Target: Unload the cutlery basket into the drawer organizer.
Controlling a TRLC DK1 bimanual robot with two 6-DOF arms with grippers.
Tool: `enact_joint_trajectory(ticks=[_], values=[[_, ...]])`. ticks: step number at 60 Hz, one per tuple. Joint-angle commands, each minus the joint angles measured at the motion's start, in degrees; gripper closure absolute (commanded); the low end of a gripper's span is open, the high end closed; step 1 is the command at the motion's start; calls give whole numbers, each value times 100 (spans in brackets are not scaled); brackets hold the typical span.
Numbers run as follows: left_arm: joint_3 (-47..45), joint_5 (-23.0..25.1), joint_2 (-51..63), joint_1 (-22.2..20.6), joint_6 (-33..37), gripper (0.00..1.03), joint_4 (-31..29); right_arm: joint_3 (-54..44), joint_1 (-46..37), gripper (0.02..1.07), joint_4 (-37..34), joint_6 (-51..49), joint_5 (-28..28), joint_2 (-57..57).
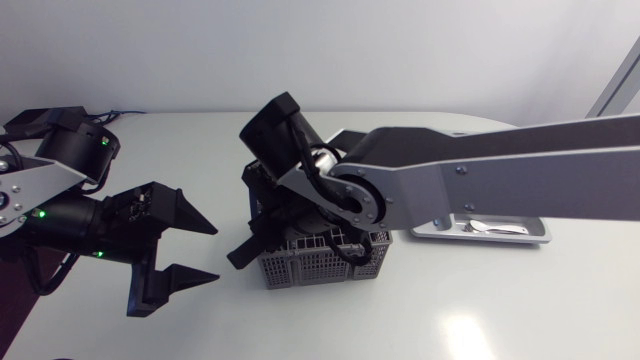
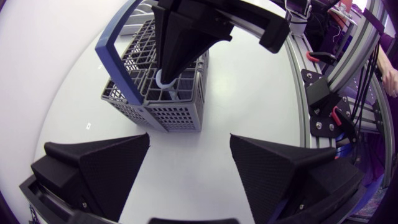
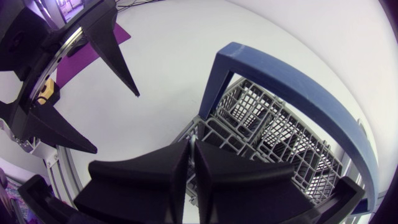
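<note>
Looking down from the head view, the left gripper (image 1: 190, 248) is hovering over the white table (image 1: 500, 310), fingers spread wide and holding nothing, just beside the grey plastic mesh cutlery basket (image 1: 300, 268). The right arm (image 1: 480, 180) is stretching across to the basket. Behind it, a shallow silver-grey drawer organizer tray (image 1: 540, 238) is holding a pale utensil (image 1: 490, 229).

From the left wrist view, the right gripper (image 2: 169, 74) is pointing down into a basket compartment beside the blue handle (image 2: 118, 50), with a pale rounded piece (image 2: 164, 81) at its tips.

From the right wrist view, its fingers are pressing almost together; whether they are gripping anything cannot be told.
</note>
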Motion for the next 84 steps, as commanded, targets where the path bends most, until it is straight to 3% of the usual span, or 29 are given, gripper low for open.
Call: enact_joint_trajectory(ticks=[1, 16, 27, 32, 84], values=[[-132, 64, 88, 52, -200, 5, 114, 23, 34, 98, -20, -5, 66, -227], [-106, 64, 219, 184, -235, 5, 184, 181, 34, 98, -301, -32, -145, -640], [-114, 64, 290, 236, -235, 5, 193, 322, 8, 98, -486, 74, -980, -666], [-114, 64, 307, 289, -227, 5, 202, 330, -10, 98, -477, 91, -1086, -640], [-132, 64, 316, 280, -218, 5, 202, 374, -80, 98, -855, 12, -1182, -1501]])
